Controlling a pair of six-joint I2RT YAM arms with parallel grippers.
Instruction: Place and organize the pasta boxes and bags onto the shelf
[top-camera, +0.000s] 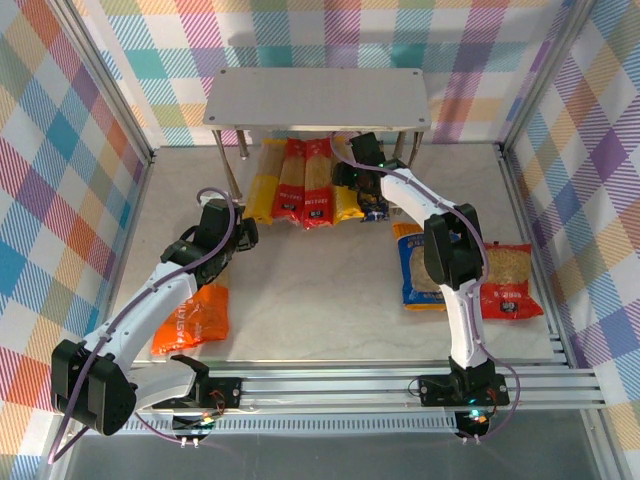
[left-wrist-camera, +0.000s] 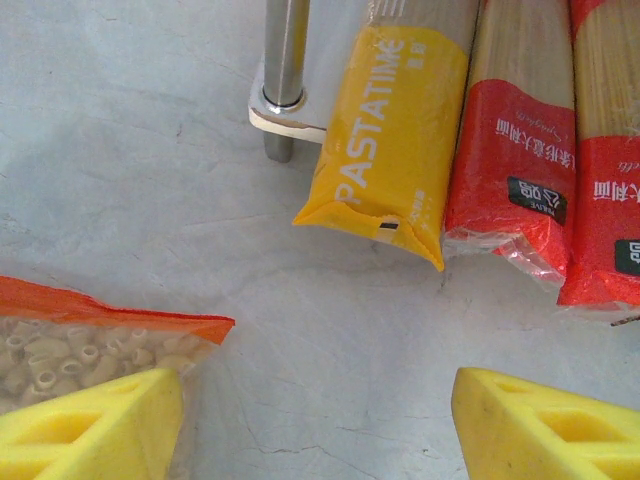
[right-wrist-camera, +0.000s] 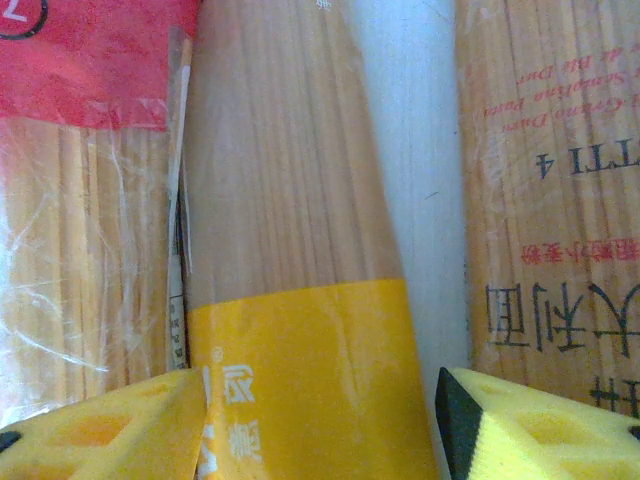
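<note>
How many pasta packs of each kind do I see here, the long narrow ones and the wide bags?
Long narrow spaghetti packs: 5
Wide pillow bags: 3
Total: 8

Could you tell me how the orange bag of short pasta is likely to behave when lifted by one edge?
The orange bag will probably sag and fold, since its film looks thin and crinkly and loose elbow pasta shows through its clear part. The contents would likely slide to the lower end. The smooth film may be slippery.
</note>
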